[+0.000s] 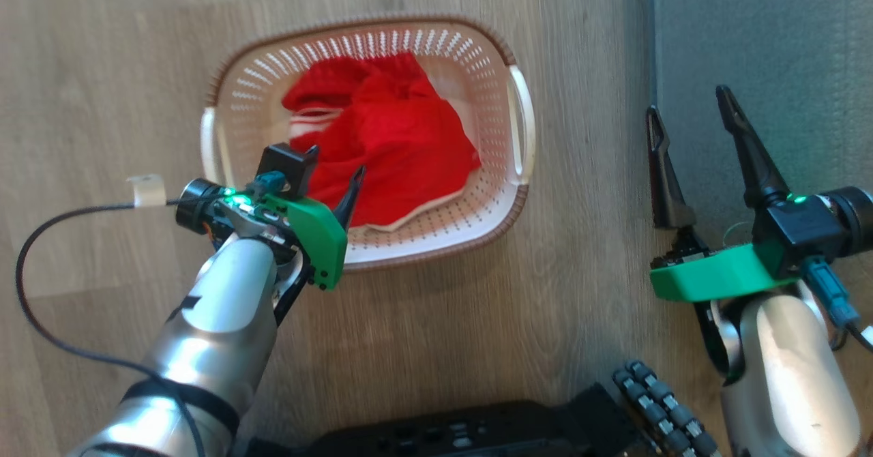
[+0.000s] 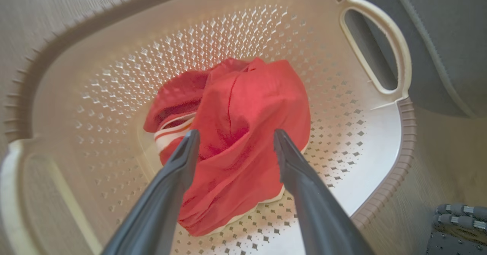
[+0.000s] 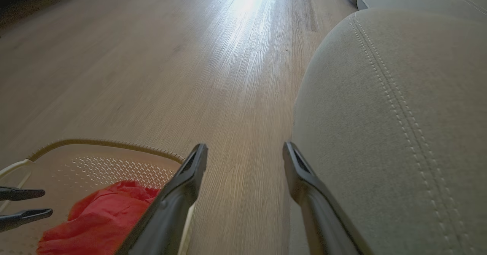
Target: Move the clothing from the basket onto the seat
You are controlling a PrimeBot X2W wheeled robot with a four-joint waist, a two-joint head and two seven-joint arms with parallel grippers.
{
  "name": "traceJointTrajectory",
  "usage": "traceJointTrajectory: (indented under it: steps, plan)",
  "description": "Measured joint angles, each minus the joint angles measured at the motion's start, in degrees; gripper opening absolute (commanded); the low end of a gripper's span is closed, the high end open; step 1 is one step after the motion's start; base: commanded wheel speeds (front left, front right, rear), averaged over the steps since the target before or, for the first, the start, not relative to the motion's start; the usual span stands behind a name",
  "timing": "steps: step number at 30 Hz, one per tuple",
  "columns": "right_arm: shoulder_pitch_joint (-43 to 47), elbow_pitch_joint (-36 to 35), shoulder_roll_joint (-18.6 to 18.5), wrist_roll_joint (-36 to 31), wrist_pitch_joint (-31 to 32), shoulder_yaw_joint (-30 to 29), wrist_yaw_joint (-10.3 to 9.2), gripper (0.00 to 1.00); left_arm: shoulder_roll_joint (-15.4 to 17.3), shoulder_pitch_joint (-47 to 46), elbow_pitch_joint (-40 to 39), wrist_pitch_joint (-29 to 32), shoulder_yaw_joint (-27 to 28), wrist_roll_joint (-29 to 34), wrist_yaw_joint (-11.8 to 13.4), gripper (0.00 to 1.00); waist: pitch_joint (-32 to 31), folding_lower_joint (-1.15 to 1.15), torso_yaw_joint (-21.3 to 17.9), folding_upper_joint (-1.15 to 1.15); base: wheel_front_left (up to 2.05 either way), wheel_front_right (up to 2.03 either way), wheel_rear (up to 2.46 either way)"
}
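Note:
The clothing (image 1: pixel 389 136) is a heap of bright red fabric with white trim, lying in the cream perforated basket (image 1: pixel 232 82) on the wood floor. My left gripper (image 1: pixel 332 172) hangs open over the basket's near left part, just above the heap. In the left wrist view its two fingers (image 2: pixel 179 171) straddle the red clothing (image 2: pixel 247 102) without pinching it, inside the basket (image 2: pixel 403 133). My right gripper (image 1: pixel 689 102) is open at the edge of the grey seat (image 1: pixel 771 34), holding nothing. The right wrist view shows that gripper (image 3: pixel 245 147) beside the seat (image 3: pixel 388 114), with the basket (image 3: pixel 106 160) and clothing (image 3: pixel 99 220) at lower left.
A black cable (image 1: pixel 41 239) with a white tag (image 1: pixel 146 191) loops over the floor at the left. My dark base (image 1: pixel 464 433) and a roller wheel (image 1: pixel 661 409) sit at the bottom. Bare wood floor (image 1: pixel 586 170) separates basket and seat.

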Motion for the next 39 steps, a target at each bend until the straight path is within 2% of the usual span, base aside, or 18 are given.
traceJointTrajectory:
  steps: [9,26,27,28,29,30,39]
  plan:
    - [-1.2,-3.2,0.0,-0.4,0.0,1.2,0.01,1.0,-0.4,-9.3,10.8,0.8,-9.0,-7.8,0.0,1.0,7.4,-0.01,-2.7,0.0,0.0,0.0,0.0]
    - [-1.6,-6.9,0.0,-0.2,0.0,2.6,0.01,1.0,-0.4,-16.5,13.8,4.1,-15.4,-15.2,0.0,1.0,11.7,-0.01,-5.2,0.0,0.0,0.0,0.0]
    - [-1.6,-7.0,0.0,-0.2,0.0,2.7,0.01,1.0,-0.4,-16.6,13.5,5.1,-15.9,-16.0,0.0,0.92,11.7,-0.01,-5.2,0.0,0.0,0.0,0.0]
    - [-1.6,-7.2,0.0,-0.2,0.0,2.8,0.01,1.0,-0.4,-16.6,13.0,6.2,-16.9,-16.9,0.0,0.42,11.8,-0.02,-5.2,0.0,0.0,0.0,0.0]
    - [-1.6,-7.2,0.0,-0.2,0.0,2.8,0.01,1.0,-0.4,-16.6,12.6,6.9,-17.8,-17.6,0.0,0.42,11.9,-0.02,-5.1,0.0,0.0,0.0,0.0]
    - [-1.6,-7.2,0.0,-0.2,0.0,2.8,0.01,1.0,-0.4,-16.6,12.4,6.9,-18.6,-17.9,0.0,0.0,11.9,-0.02,-5.1,0.0,0.0,0.0,0.0]
    - [-1.8,-7.0,0.0,-0.3,0.0,2.8,0.01,1.0,-0.3,-17.5,12.6,5.8,-23.8,-22.2,0.0,0.0,11.6,-0.01,-4.3,0.0,0.0,0.0,0.0]
